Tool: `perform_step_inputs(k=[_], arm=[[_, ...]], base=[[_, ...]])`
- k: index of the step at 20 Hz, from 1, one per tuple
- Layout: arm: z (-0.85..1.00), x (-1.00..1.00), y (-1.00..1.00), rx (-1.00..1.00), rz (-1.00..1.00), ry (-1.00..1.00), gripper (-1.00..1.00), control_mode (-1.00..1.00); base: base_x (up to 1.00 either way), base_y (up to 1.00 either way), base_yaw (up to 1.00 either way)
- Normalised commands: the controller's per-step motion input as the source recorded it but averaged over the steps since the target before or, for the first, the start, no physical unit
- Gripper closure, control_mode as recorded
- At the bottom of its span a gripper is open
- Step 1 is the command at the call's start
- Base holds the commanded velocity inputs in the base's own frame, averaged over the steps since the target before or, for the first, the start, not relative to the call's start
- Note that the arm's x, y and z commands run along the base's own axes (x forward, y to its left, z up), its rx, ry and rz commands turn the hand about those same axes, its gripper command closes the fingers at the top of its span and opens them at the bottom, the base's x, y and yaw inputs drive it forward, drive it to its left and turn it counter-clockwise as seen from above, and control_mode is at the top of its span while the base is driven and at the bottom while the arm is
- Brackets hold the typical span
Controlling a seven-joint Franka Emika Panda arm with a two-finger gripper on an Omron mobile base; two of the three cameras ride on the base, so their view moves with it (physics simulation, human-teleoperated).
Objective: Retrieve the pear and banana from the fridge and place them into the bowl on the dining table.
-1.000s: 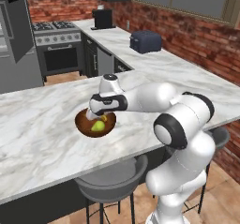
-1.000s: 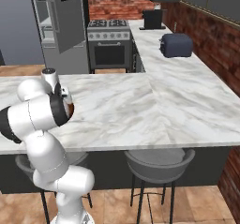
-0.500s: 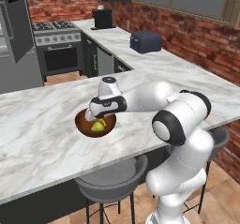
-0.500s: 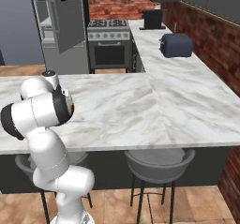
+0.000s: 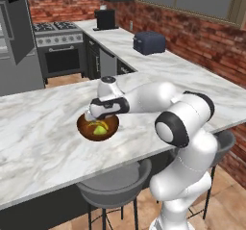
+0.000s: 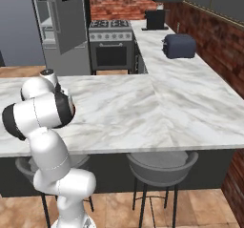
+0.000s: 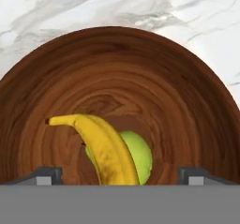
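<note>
Big picture first: the dining table carries the bowl near its front edge, and the fridge stands well behind that bowl with its door swung open. That open door is a loose end, though nothing in the job asks for it shut.

In closer, the arm reaches over the bowl and the gripper hovers just above it, jaws spread wide and holding nothing. Inside the bowl lies the banana, draped across the pear, both resting on the wooden floor.

So both fruits look delivered. The danger now is the exit: the fingertips sit low either side of the banana, and a sideways pull could clip it, roll the pear, or nudge the bowl toward the table edge. A straight lift looks safest.
</note>
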Motion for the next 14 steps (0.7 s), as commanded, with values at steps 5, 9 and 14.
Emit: perform_step_inputs(k=[5, 9, 14], arm=[[0.65, -0.54, -0.16, 0.00, -0.06, -0.01, -1.00, -1.00], [0.71, -0.73, -0.54, 0.00, -0.05, -0.05, -1.00, -1.00], [0.77, -0.84, -0.82, 0.01, -0.03, -0.14, -1.00, -1.00]], base=[[0.00, 0.00, 0.00], [0.00, 0.00, 0.00], [0.00, 0.00, 0.00]])
